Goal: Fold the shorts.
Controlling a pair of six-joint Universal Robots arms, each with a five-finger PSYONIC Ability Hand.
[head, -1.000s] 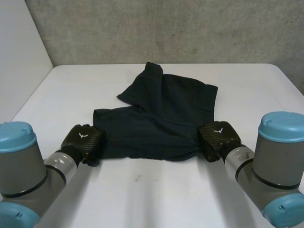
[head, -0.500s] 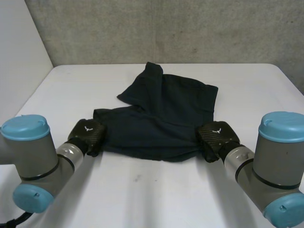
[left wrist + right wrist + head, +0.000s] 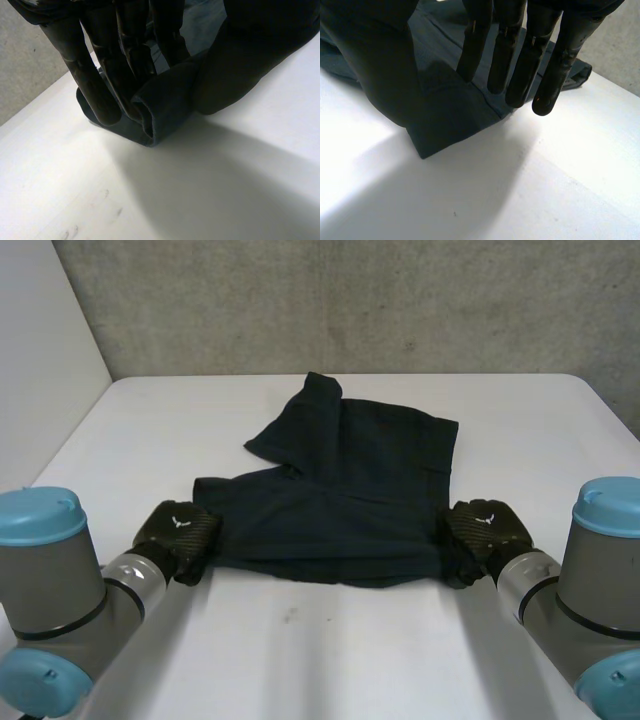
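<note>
- We see the dark navy cloth shorts spread over the middle of the white tabletop. The long near edge faces the arms, and the far left part is rumpled and turned over on itself.
- The black left hand is at the near left corner. In its wrist view the fingers are clamped on the hem, which is rolled around them.
- The black right hand is at the near right corner. In its wrist view we see the thumb pressing that corner against the straight fingers, a pinch on the cloth.
- Both corners sit a little off the tabletop, with shadow under them.
- Progress, as we judge it: both corners are gripped, but no clean fold is laid yet. What remains is carrying the near edge over the far edge, letting go and flattening the cloth. A second fold may follow.
</note>
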